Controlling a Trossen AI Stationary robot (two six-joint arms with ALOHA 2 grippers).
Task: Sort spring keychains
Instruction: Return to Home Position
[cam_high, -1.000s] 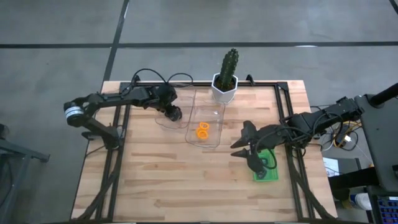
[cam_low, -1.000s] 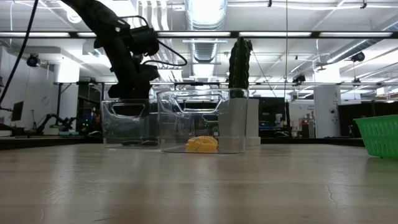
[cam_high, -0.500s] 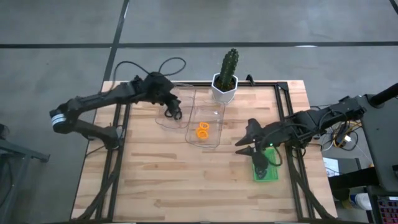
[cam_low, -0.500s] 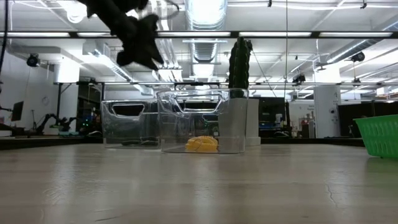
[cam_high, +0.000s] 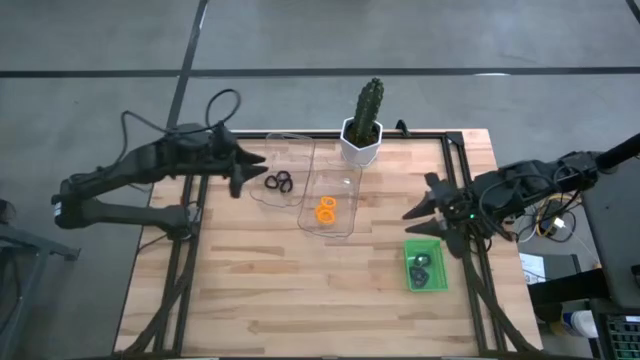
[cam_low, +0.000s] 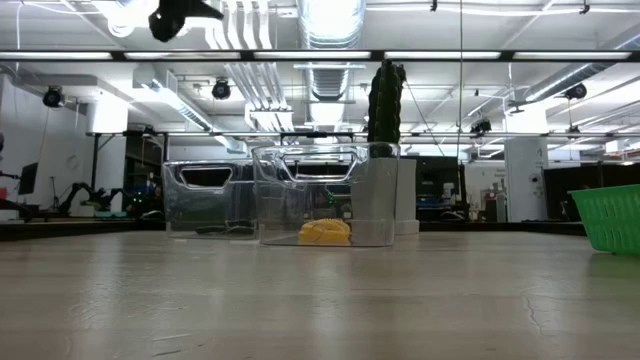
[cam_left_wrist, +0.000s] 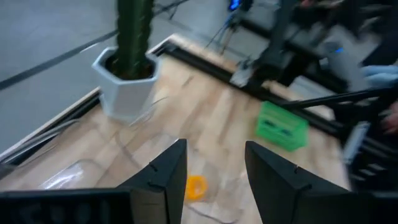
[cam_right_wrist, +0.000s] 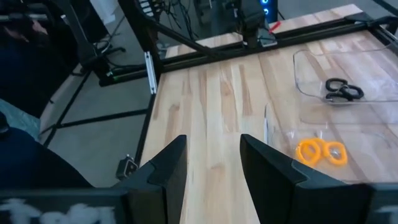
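Observation:
Three black spring keychains (cam_high: 278, 183) lie on the floor of the left clear bin (cam_high: 283, 140) and also show in the right wrist view (cam_right_wrist: 341, 89). Two orange ones (cam_high: 325, 210) lie in the middle clear bin (cam_high: 345, 178); they appear again at table height (cam_low: 324, 232) and in both wrist views (cam_left_wrist: 196, 186) (cam_right_wrist: 320, 151). Dark keychains (cam_high: 420, 270) sit in the green basket (cam_high: 441, 283). My left gripper (cam_high: 236, 172) hangs open, high over the table's left edge beside the left bin. My right gripper (cam_high: 424, 218) is open near the right edge, on the far side of the basket.
A cactus in a white pot (cam_high: 362, 128) stands at the far edge behind the bins. Black frame rails (cam_high: 462, 190) run along the table's left and right sides. Bare wood (cam_high: 300, 290) spreads across the near half. The green basket (cam_low: 610, 215) shows at the low view's right.
My left gripper has risen out of the left clear bin and drawn back toward the table's left edge; the black keychains now lie uncovered in that bin. My right gripper has pulled away from over the green basket toward the right and far edges, uncovering the dark keychains inside.

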